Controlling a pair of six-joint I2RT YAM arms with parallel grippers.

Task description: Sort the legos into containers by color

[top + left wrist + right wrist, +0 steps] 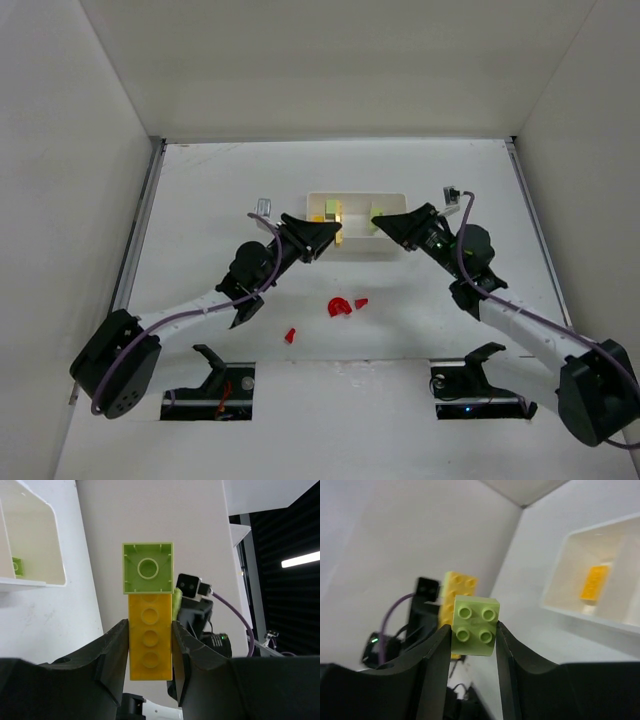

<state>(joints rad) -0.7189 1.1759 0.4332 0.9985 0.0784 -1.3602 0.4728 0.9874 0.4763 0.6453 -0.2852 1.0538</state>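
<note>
Over the tray (360,195), the yellow brick (149,635) is clamped by the left fingers (112,652) and a separate green brick (475,625) by the right fingers (437,655) — if pulled askew, either could be dropped outside.

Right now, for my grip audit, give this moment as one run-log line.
left gripper: holds yellow brick plus attached green brick | right gripper: holds separate green brick | red legos: on table, unsorted

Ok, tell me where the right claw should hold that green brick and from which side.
Grip the green brick by its two opposite flat side walls, coming in facing its studded top. Those walls are parallel and smooth, unlike the bumpy stud face, and the right claw straddles them that way.
</note>
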